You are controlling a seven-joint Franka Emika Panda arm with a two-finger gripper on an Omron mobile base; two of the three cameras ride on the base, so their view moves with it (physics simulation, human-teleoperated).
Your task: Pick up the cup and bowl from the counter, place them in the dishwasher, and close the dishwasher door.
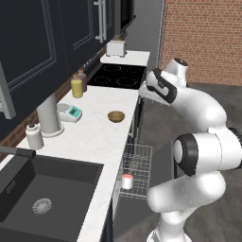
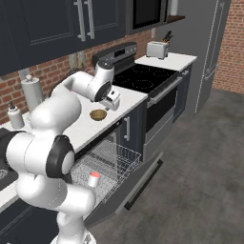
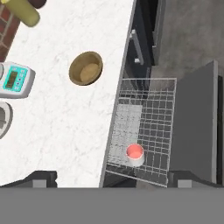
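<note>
The tan-brown bowl (image 1: 116,116) (image 2: 98,114) (image 3: 86,68) sits on the white counter (image 1: 94,137) (image 3: 52,131), near its front edge. The white cup with the red-orange top (image 1: 127,181) (image 2: 94,179) (image 3: 134,153) stands upright in the dishwasher's pulled-out grey wire rack (image 1: 142,160) (image 2: 114,159) (image 3: 151,109). The dark dishwasher door (image 2: 138,183) (image 3: 197,122) lies folded down under the rack. My gripper (image 2: 114,106) (image 3: 116,179) hangs high above the counter's front edge, right of the bowl. It is open, its fingertips (image 3: 41,177) wide apart with nothing between them.
A teal-and-white kitchen scale (image 1: 72,113) (image 3: 15,79) and a paper towel roll (image 1: 49,116) stand behind the bowl. A yellow bottle (image 1: 76,88), a soap bottle (image 1: 33,136), the black sink (image 1: 38,198), the stove (image 1: 118,75) and a toaster (image 1: 116,47) line the counter.
</note>
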